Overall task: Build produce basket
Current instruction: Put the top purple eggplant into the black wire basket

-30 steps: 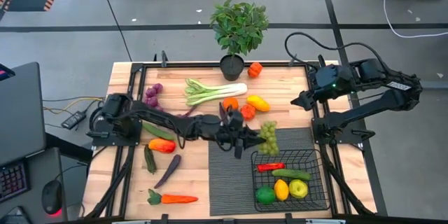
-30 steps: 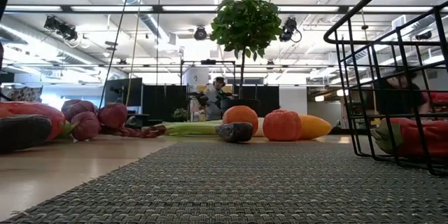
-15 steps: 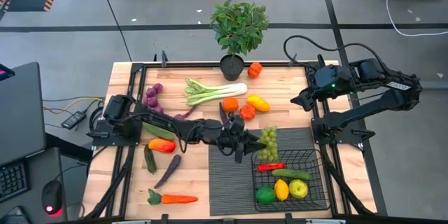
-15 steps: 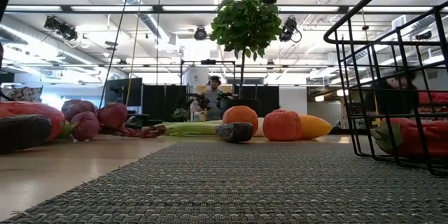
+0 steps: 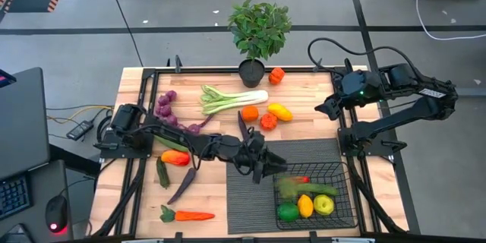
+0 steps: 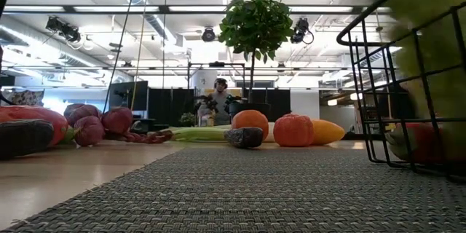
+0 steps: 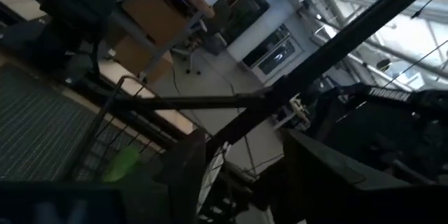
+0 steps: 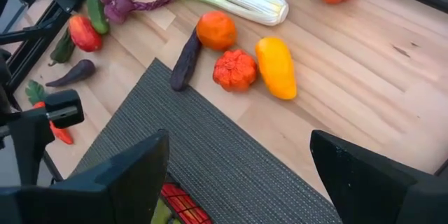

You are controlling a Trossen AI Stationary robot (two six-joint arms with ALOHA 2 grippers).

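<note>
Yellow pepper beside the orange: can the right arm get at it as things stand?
Probably yes. The yellow pepper lies on bare wood, open from above. The right gripper hangs open just to its right, over the right part of the table. Only a red pepper touches its side, and the left gripper is away over the basket.

— What do we make of the pale planked wooden desk (image 8: 364,63)?
— Smooth, matt, with visible grain. The dark grey ribbed woven mat (image 8: 231,161) on it looks coarse and dull.
— And the black wire-mesh rectangular basket (image 5: 342,173)?
— We see thin metal rods with a dark, slightly shiny coating.
— The produce?
— The smooth yellow oblong pepper (image 8: 276,67) looks like glossy plastic; the red knobbly round fruit (image 8: 234,70) beside it is rough and matt. The orange tapered carrot (image 5: 190,215) seems plain, unshiny plastic.
</note>
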